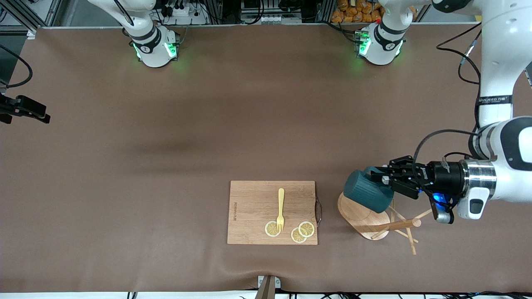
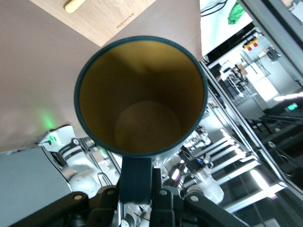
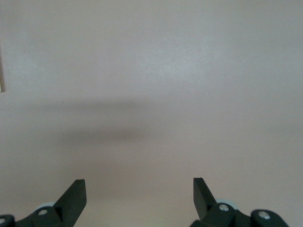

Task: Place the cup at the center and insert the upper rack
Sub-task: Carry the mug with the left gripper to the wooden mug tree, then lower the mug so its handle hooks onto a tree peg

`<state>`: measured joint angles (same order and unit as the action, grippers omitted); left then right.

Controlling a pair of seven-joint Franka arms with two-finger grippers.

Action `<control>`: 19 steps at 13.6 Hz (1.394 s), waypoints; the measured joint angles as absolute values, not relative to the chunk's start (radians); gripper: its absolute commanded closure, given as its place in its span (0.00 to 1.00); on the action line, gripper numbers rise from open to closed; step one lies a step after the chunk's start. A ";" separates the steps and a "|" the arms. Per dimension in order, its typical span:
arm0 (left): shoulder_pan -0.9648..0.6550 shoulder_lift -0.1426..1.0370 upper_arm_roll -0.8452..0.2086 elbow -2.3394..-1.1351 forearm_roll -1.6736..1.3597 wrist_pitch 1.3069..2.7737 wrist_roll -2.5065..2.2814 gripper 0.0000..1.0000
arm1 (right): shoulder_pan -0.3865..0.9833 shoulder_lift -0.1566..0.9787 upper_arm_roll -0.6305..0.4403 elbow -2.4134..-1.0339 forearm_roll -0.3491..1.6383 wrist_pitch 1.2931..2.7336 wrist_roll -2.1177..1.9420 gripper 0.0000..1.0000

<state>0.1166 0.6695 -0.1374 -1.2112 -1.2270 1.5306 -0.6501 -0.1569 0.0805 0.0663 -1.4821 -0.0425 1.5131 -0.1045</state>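
My left gripper (image 1: pixel 384 179) is shut on the loop handle of the dark teal cup (image 1: pixel 368 195) and holds it tipped on its side, over the oval base of the wooden upper rack (image 1: pixel 360 214). The rack's post (image 1: pixel 395 225) points toward the left arm's end, with thin pegs (image 1: pixel 409 238) near its tip. In the left wrist view the cup's tan-yellow inside (image 2: pixel 142 94) faces the camera and the handle sits in the gripper (image 2: pixel 137 183). My right gripper (image 3: pixel 139 187) is open and empty over bare brown table covering; it shows at the edge of the front view.
A rectangular wooden cutting board (image 1: pixel 253 199) lies beside the rack, toward the right arm's end, bearing a yellow fork (image 1: pixel 281 209) and three lemon slices (image 1: pixel 272 229). Its corner shows in the left wrist view (image 2: pixel 109 19). My black right gripper juts in at the right arm's end.
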 measured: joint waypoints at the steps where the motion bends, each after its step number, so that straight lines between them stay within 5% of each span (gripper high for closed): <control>1: 0.126 0.684 -0.138 -1.211 -1.239 1.525 -0.643 1.00 | -0.157 0.081 0.066 -1.482 -0.042 1.513 -0.104 0.00; 19: 0.193 0.767 -0.138 -1.211 -1.245 1.443 -0.525 1.00 | -0.157 0.082 0.067 -1.482 -0.043 1.513 -0.104 0.00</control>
